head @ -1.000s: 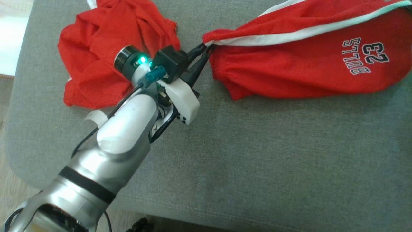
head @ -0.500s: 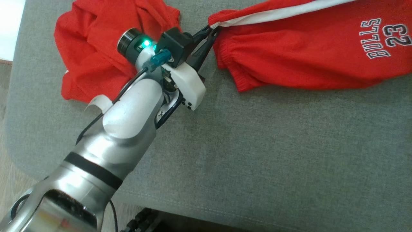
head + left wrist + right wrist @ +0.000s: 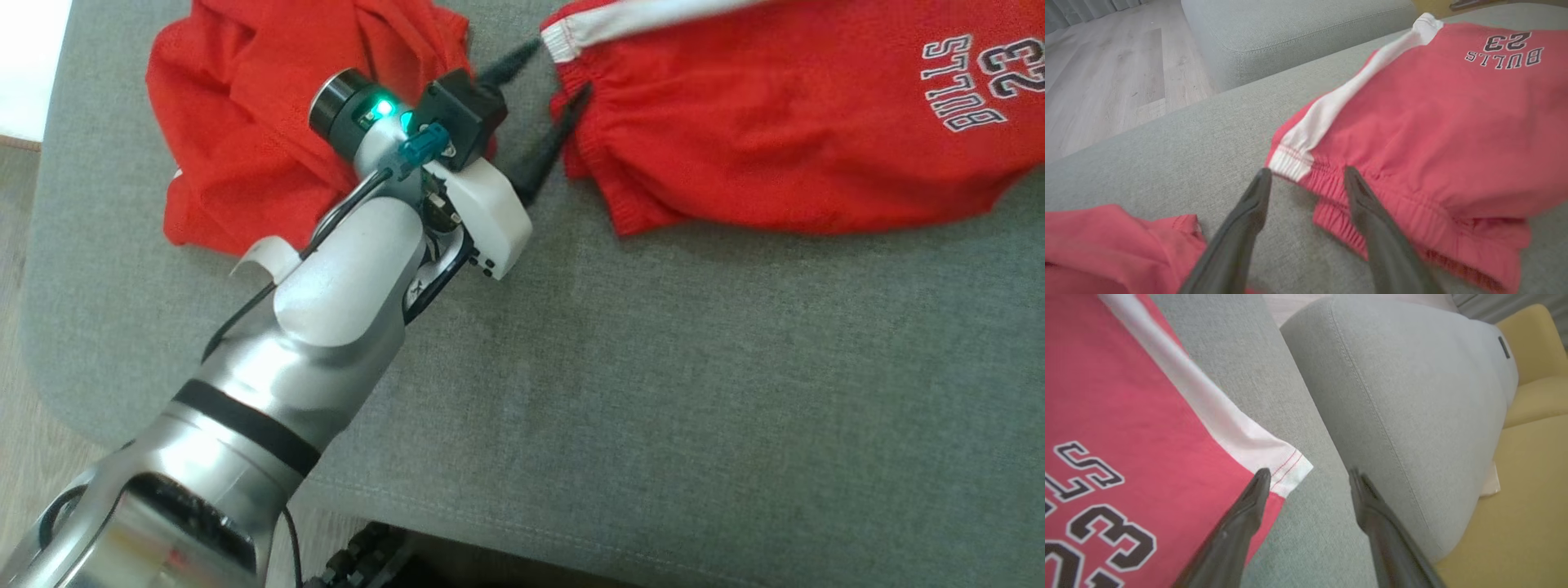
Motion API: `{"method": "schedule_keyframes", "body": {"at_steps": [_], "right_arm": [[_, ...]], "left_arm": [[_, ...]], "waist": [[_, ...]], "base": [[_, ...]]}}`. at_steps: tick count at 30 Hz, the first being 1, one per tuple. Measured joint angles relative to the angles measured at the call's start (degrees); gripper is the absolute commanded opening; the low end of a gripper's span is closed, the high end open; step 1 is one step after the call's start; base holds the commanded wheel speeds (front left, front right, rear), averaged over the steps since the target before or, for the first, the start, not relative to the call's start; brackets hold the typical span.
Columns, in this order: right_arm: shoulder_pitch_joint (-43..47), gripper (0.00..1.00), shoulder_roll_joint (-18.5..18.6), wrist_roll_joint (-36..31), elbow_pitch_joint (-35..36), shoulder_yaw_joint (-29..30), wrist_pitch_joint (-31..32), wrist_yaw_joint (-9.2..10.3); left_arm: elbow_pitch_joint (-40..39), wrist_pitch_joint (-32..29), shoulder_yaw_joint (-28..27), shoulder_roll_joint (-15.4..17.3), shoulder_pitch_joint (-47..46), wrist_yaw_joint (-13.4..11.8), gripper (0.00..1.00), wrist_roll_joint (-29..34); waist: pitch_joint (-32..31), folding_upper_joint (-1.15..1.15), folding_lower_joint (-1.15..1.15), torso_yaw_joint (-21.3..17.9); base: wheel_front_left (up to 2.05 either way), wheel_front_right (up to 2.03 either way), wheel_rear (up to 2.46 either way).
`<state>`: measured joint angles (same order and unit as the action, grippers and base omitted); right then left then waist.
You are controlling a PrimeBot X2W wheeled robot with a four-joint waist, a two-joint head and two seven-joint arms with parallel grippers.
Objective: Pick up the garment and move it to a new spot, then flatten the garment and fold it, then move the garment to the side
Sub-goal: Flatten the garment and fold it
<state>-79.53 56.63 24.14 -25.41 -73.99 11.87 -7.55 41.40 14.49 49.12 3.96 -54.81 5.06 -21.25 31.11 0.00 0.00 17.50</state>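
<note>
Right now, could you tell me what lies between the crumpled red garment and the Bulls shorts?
In the head view, the left tool, jaws open, and bare grey cushion lie between them.

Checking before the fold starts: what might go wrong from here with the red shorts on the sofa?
The left gripper stands open with one finger at the shorts' bunched waistband; pulling back may snag it. The crumpled red garment close beside it could get swept along.
</note>
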Motion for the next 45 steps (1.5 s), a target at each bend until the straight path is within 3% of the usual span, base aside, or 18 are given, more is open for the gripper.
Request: {"method": "schedule_keyframes", "body": {"at_steps": [8, 16, 21, 27, 31, 37, 45], "right_arm": [[0.0, 1.0, -3.5, 5.6, -8.6, 0.7, -6.0, 0.0], [6.5, 1.0, -13.8, 18.1, -19.6, 14.5, -18.5, 0.0], [16.2, 1.0, -21.0, 23.4, -22.2, 21.2, -23.8, 0.0], [23.1, 1.0, -26.7, 25.1, -22.6, 31.0, -26.2, 0.01], [30.5, 1.0, -30.8, 21.6, -18.8, 40.9, -26.2, 0.01], [45.7, 1.0, -38.0, 9.5, -12.2, 57.5, -26.2, 0.01], [62.5, 1.0, -50.2, -5.0, -4.0, 70.0, -26.2, 0.01]], "left_arm": [[0.4, 0.0, -1.3, 0.3, 0.5, -0.9, 1.0, 0.2], [-2.9, 0.1, -6.4, 3.2, 6.8, -3.2, 1.0, -0.8], [-8.7, 0.1, -12.3, 4.3, 13.1, -4.9, 1.0, -2.3], [-17.0, 0.1, -21.1, 4.4, 22.5, -6.6, 1.0, -3.1], [-21.2, 0.1, -25.9, 4.0, 29.7, -6.5, 1.0, -2.2], [-26.0, 0.1, -32.8, 1.5, 38.2, -5.1, 1.0, 0.1], [-30.9, 0.1, -38.8, -0.8, 47.1, -1.5, 1.0, 4.9]], "waist": [[-3.2, 0.0, 0.0, -1.3], [-10.1, 0.0, -0.01, -3.7], [-15.2, 0.0, -0.01, -5.7], [-20.8, 0.0, -0.01, -8.2], [-23.8, 0.01, -0.01, -9.8], [-26.9, 0.01, -0.01, -11.9], [-28.9, 0.01, -0.01, -13.3]], "base": [[0.0, 0.0, 0.0], [0.0, 0.0, 0.0], [0.0, 0.0, 0.0], [0.0, 0.0, 0.0], [0.0, 0.0, 0.0], [0.0, 0.0, 0.0], [0.0, 0.0, 0.0]]}}
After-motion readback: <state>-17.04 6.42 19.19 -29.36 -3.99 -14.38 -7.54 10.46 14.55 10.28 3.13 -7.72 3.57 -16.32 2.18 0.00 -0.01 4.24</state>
